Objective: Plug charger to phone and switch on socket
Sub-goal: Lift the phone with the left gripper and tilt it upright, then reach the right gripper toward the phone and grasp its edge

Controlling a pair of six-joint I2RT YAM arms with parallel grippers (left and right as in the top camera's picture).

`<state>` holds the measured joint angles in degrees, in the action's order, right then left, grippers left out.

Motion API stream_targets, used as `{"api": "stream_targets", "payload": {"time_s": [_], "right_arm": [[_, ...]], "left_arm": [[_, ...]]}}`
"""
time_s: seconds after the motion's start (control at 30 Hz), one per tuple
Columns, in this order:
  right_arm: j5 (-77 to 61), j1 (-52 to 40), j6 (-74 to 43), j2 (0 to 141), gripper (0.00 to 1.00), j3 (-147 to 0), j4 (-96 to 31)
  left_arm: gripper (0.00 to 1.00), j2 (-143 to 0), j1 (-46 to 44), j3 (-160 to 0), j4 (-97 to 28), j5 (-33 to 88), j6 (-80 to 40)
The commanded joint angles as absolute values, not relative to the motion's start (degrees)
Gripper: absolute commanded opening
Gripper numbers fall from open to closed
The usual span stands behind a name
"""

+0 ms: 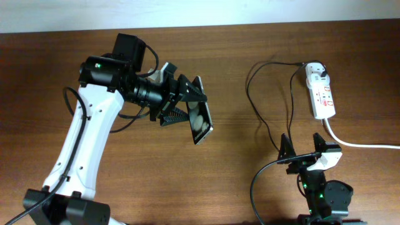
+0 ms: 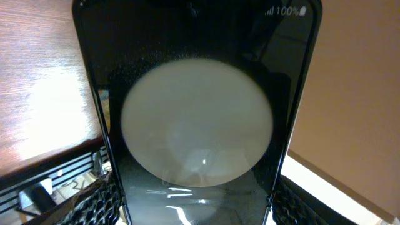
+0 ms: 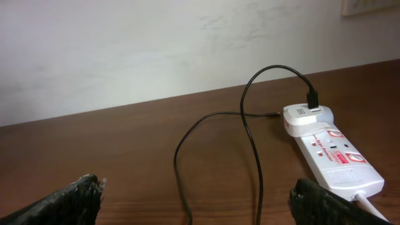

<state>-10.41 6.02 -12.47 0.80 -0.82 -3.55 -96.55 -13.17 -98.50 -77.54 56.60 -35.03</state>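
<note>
1. Two grippers: the left gripper [image 1: 189,105] is clamped on the phone [image 1: 202,120], which it holds tilted above the table [image 1: 237,187]. The right gripper [image 1: 305,150] gapes wide, holding nothing, beside the cable [image 1: 252,94].
2. Best to hold the phone steady while the right one pinches the cable close behind its tip.
3. Count: one phone, one cable, one power strip [image 1: 323,97] at the far right.
</note>
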Motion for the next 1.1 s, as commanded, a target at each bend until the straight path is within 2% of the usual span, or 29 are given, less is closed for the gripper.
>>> {"api": "stream_targets", "payload": {"time_s": [0.0,0.1,0.17,0.33,0.43,0.5,0.63,0.7,0.83,1.07], "right_arm": [[-18.5,6.4,-25.4,0.4,0.99,-0.3,-3.1],[-28.8,6.4,-38.4,0.4,0.99,-0.3,-2.8],[-39.7,6.4,-39.9,0.4,0.99,-0.3,-3.1],[-55.7,6.4,-42.7,0.4,0.99,-0.3,-4.3],[-64.4,6.4,-70.4,0.4,0.99,-0.3,-4.3],[-66.0,6.4,-78.5,0.4,0.99,-0.3,-4.3],[-59.5,6.4,-78.3,0.4,0.99,-0.3,-4.3],[-51.6,6.4,-76.3,0.4,0.99,-0.3,-4.5],[-52.5,6.4,-61.7,0.4,0.99,-0.3,-3.7],[-52.6,6.4,-54.6,1.6,0.99,-7.0,-6.3]], "left_arm": [[0.60,-96.3,-13.0,-100.0,-76.4,59.4,-40.4],[0.61,-96.3,-13.0,-100.0,-74.3,59.5,-45.3],[0.61,-96.3,-13.0,-100.0,-72.1,61.7,-47.4],[0.63,-96.3,-13.0,-100.0,-71.6,64.1,-48.4],[0.60,-96.3,-13.0,-100.0,-71.5,64.3,-48.4],[0.58,-96.3,-13.0,-100.0,-71.5,64.3,-48.4],[0.57,-96.3,-13.0,-100.0,-71.4,63.2,-48.4],[0.57,-96.3,-13.0,-100.0,-71.4,61.0,-47.9],[0.57,-96.3,-13.0,-100.0,-71.4,56.4,-46.6],[0.57,-96.3,-13.0,-100.0,-71.6,55.0,-42.7]]}}
